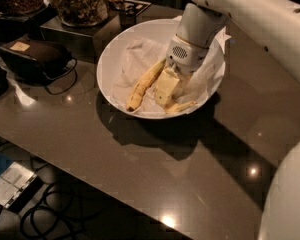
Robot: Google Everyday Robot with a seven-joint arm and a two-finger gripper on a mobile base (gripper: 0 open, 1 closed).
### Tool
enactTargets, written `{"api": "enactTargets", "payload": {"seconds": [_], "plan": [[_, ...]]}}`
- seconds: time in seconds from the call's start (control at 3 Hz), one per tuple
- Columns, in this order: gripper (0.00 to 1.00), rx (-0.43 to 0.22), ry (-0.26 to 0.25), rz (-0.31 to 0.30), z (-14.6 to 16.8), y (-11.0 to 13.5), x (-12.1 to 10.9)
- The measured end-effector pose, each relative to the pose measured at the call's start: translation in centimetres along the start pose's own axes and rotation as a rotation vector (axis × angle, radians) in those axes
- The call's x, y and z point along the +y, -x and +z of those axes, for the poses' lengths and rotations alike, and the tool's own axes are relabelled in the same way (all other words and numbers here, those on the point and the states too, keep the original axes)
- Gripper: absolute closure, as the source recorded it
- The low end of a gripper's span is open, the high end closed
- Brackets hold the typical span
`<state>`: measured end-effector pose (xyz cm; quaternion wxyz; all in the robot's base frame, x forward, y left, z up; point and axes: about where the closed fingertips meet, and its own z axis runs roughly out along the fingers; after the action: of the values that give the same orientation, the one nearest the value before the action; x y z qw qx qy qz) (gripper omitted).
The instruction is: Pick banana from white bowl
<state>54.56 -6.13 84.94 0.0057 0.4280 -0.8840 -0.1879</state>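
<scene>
The gripper [167, 86], smooth pale plastic, sits low inside the glossy white bowl [109, 54], with crumpled matt paper [135, 59] around it, the smooth-skinned banana [182, 105] touching it, and the polished, reflective dark table [115, 159] beneath.
</scene>
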Motion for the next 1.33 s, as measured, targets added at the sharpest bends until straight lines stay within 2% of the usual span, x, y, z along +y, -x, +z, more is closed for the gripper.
{"api": "enactTargets", "payload": {"seconds": [0.33,0.67,1.0,1.33], "plan": [[0.98,0.000,0.000,0.000,0.0,0.0,0.0],[1.00,0.000,0.000,0.000,0.0,0.0,0.0],[1.00,-0.024,-0.041,-0.050,-0.8,0.3,1.5],[1.00,-0.031,-0.074,-0.104,-1.8,0.2,4.1]]}}
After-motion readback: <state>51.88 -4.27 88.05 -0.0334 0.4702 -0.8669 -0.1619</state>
